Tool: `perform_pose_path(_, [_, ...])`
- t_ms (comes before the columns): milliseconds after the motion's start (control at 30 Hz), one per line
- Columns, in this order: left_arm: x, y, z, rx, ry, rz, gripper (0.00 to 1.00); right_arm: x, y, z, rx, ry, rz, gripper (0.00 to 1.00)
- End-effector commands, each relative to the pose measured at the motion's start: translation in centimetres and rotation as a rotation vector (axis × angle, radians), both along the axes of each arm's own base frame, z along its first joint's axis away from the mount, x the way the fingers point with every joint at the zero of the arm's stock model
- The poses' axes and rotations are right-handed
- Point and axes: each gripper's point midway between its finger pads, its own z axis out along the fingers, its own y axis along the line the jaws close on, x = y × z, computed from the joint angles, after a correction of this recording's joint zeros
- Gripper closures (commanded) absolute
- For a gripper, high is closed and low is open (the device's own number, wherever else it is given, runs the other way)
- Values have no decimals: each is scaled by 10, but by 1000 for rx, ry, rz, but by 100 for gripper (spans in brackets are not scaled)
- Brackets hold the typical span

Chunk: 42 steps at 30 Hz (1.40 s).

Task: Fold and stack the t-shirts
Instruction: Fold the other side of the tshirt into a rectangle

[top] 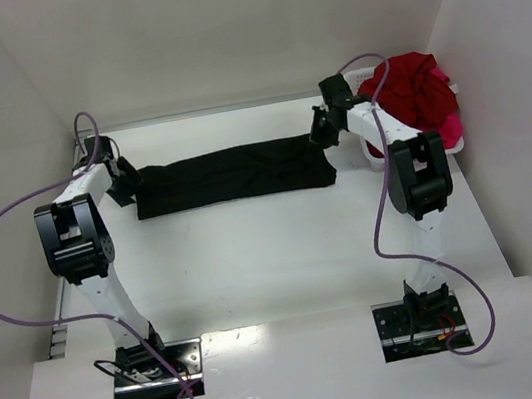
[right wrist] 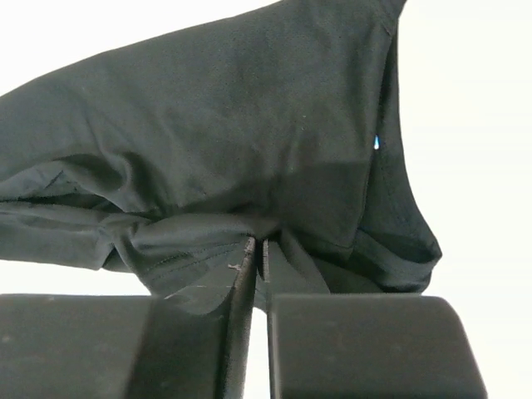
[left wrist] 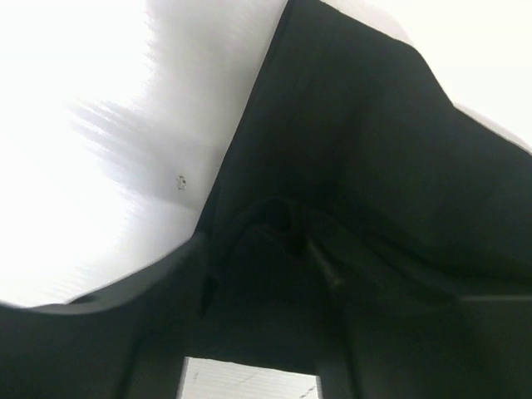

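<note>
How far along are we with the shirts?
Done: black t-shirt lies folded into a long strip. In hand: right gripper pinches one end; left gripper stands open at the other. Remaining: its cross-folds, plus the red shirt and pink shirt heaped in the basket.

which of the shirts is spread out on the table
The black t-shirt; the dark red shirt and pink shirt sit bunched in the white basket.
</note>
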Motion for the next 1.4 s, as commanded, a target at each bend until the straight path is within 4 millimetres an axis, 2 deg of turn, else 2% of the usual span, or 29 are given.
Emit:
perform_pose_path(0, [3, 7, 22, 35, -47, -2, 37, 9, 5, -3, 33, -31, 20, 87])
perform_pose_path(33, [6, 6, 30, 31, -68, -6, 33, 9, 5, -3, 33, -31, 20, 82])
perform_pose_path(67, [4, 4, 29, 19, -62, -13, 32, 8, 7, -2, 42, -29, 28, 75])
perform_pose_path(100, [7, 4, 38, 23, -82, -13, 30, 8, 7, -2, 43, -29, 28, 58])
perform_pose_path(167, [8, 3, 46, 19, -101, -18, 29, 8, 7, -2, 43, -29, 28, 46])
perform_pose_path(200, [8, 3, 55, 23, -120, -18, 27, 8, 7, 2, 44, -38, 28, 34])
perform_pose_path(267, [11, 1, 70, 26, -157, -45, 25, 11, 8, 18, 51, -77, 29, 27])
perform_pose_path(333, [13, -1, 94, 32, -211, -61, 24, 10, 10, 29, 62, -99, 45, 17])
perform_pose_path(367, [13, -3, 101, 30, -228, -79, 23, 10, 12, 42, 79, -127, 56, 15])
perform_pose_path(433, [13, -7, 126, 35, -283, -105, 21, 12, 20, 61, 120, -194, 99, 15])
perform_pose_path(467, [12, -9, 126, 34, -286, -137, 21, 9, 27, 73, 108, -225, 116, 12])
perform_pose_path(500, [15, -14, 138, 26, -317, -172, 19, 4, 36, 71, 84, -225, 145, 12])
perform_pose_path(533, [16, -28, 145, -24, -347, -242, 19, -1, 38, 70, 64, -212, 160, 12])
perform_pose_path(633, [19, -48, 155, -69, -408, -343, 18, -18, 59, 66, 25, -220, 244, 13])
perform_pose_path(667, [16, -63, 151, -117, -409, -389, 18, -22, 59, 60, 0, -208, 248, 14])
perform_pose_path(767, [13, -79, 148, -159, -426, -465, 18, -39, 63, 61, -6, -206, 264, 17])
perform_pose_path(800, [8, -85, 144, -156, -423, -483, 18, -49, 60, 47, -6, -178, 258, 18])
perform_pose_path(833, [8, -91, 144, -140, -439, -513, 18, -53, 59, 54, 4, -195, 249, 18])
perform_pose_path(867, [6, -88, 141, -104, -428, -502, 18, -60, 62, 43, 0, -173, 260, 18])
perform_pose_path(900, [7, -87, 143, -75, -428, -490, 18, -59, 56, 43, -28, -181, 236, 18])
perform_pose_path(933, [3, -89, 138, -62, -399, -491, 17, -60, 59, 42, -42, -185, 239, 18])
perform_pose_path(1000, [3, -79, 136, -15, -375, -461, 17, -63, 66, 41, -73, -195, 252, 18])
perform_pose_path(1033, [1, -78, 134, -14, -359, -444, 17, -61, 62, 41, -90, -198, 238, 18])
perform_pose_path(1100, [1, -78, 133, -14, -359, -444, 17, -60, 75, 33, -100, -184, 259, 18])
perform_pose_path(1167, [-3, -78, 140, -1, -379, -453, 17, -56, 79, 22, -121, -169, 260, 19])
perform_pose_path(1233, [-4, -77, 141, 9, -387, -462, 17, -51, 85, 19, -131, -183, 248, 21])
perform_pose_path(1267, [-4, -77, 141, 9, -387, -462, 17, -47, 90, 24, -134, -201, 249, 23])
perform_pose_path(1300, [-7, -77, 139, 16, -376, -474, 17, -45, 91, 17, -139, -188, 251, 25])
perform_pose_path(1367, [-9, -77, 137, 12, -364, -474, 17, -41, 97, 14, -142, -189, 247, 28])
